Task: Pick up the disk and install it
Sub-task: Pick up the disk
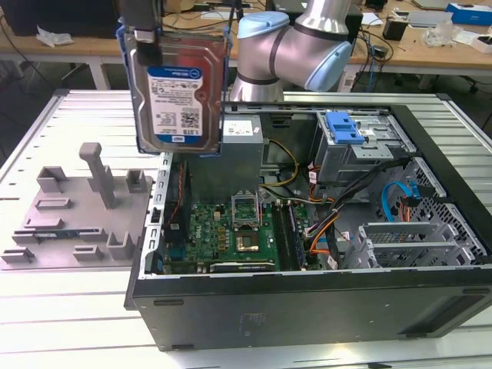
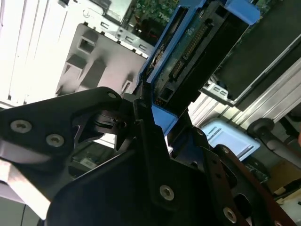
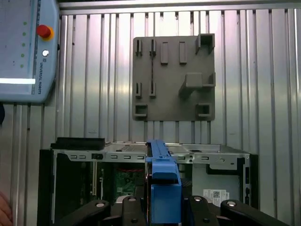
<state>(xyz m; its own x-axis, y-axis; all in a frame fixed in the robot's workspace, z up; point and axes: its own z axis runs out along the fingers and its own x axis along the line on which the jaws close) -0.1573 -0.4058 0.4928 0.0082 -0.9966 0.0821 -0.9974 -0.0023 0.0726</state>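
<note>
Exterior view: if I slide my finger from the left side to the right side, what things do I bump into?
Grey holder plate → the disk, held up in the air → blue latch on the drive bay → blue cable inside the computer case.

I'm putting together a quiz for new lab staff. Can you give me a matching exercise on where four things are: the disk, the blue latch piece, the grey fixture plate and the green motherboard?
Things:
1 disk
2 blue latch piece
3 grey fixture plate
4 green motherboard

Places:
A on the table, at the exterior view's left of the case
B held upright in the hand
C atop the grey drive bay
D flat inside the open case

Pairs: 1-B, 2-C, 3-A, 4-D
</note>
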